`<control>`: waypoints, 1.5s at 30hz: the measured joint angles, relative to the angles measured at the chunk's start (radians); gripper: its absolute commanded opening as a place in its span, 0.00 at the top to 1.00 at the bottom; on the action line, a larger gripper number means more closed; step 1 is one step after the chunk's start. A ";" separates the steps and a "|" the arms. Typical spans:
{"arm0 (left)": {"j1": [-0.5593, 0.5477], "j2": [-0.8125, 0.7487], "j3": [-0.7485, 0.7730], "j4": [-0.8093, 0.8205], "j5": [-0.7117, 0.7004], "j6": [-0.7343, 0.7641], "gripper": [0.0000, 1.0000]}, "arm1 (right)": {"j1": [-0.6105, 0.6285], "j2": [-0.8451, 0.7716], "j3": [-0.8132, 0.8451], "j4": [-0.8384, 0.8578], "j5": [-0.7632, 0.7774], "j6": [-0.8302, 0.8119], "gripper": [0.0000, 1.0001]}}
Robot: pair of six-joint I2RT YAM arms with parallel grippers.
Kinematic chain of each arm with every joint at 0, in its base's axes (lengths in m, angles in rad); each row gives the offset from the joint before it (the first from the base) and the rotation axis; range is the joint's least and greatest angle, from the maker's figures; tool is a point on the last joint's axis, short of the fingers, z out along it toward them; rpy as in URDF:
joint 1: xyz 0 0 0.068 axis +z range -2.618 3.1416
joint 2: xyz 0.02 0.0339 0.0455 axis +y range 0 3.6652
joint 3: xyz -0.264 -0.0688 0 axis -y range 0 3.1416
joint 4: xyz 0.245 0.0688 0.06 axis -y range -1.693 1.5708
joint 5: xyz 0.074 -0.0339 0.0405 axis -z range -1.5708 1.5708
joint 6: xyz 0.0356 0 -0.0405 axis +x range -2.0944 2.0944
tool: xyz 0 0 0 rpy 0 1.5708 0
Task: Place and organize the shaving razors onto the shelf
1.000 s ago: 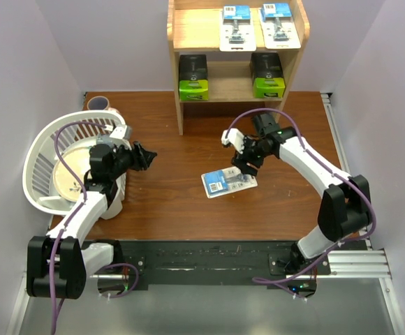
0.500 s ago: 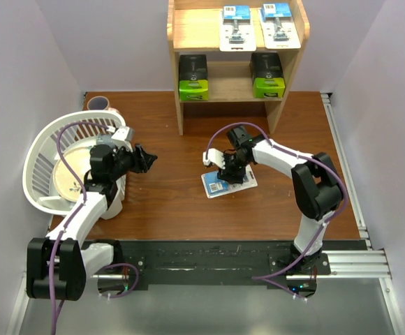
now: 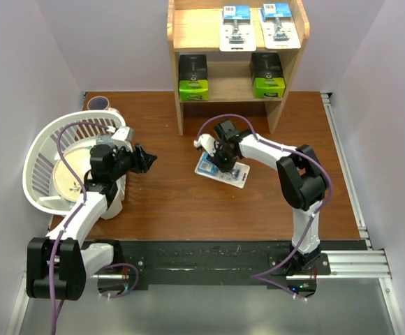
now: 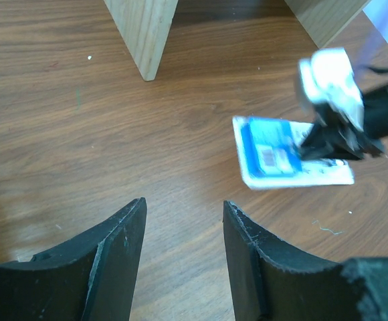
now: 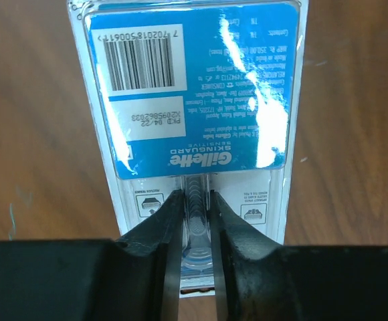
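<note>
Basket (image 3: 38, 150): white plastic, round, with slatted sides, at the left side of the table.
Plate (image 3: 66, 183): tan and round, lying inside the basket.
Cup (image 3: 98, 103): small with a dark inside, at the back left corner, just behind the basket.
Table (image 3: 167, 202): reddish-brown wood grain.
Walls (image 3: 28, 63): pale lilac panels on the left, back and right.

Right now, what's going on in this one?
The right hand is pinching the raised middle of a blister card, barcode side up, over the table in front of the shelf; whether it is lifted I cannot tell. The shelf already holds two more cards on top and two black boxes below. The left hand hangs open and empty near the white basket.
</note>
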 measured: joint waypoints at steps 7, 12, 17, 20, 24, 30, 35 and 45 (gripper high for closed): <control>0.000 0.021 0.001 0.000 -0.001 0.000 0.45 | 0.040 0.027 0.043 0.026 0.139 0.451 0.49; 0.000 0.021 0.006 0.000 -0.007 0.000 0.45 | 0.063 0.011 0.017 0.030 0.164 0.589 0.48; 0.000 0.020 0.006 -0.001 -0.014 0.001 0.45 | 0.064 -0.037 -0.056 0.046 0.181 0.611 0.49; 0.000 0.020 0.006 -0.001 -0.015 0.001 0.45 | 0.064 -0.046 -0.087 0.067 0.193 0.595 0.53; 0.000 0.020 0.006 0.000 -0.015 0.000 0.45 | 0.064 -0.053 -0.100 0.086 0.193 0.550 0.64; 0.000 0.021 0.006 0.000 -0.015 0.000 0.45 | 0.062 -0.064 -0.123 0.122 0.194 0.474 0.93; 0.000 0.021 0.006 0.002 -0.015 0.000 0.45 | 0.062 -0.072 -0.114 0.099 0.192 0.460 0.96; 0.000 0.021 0.006 0.035 -0.015 -0.003 0.45 | 0.077 -0.328 0.213 -0.029 0.076 0.482 1.00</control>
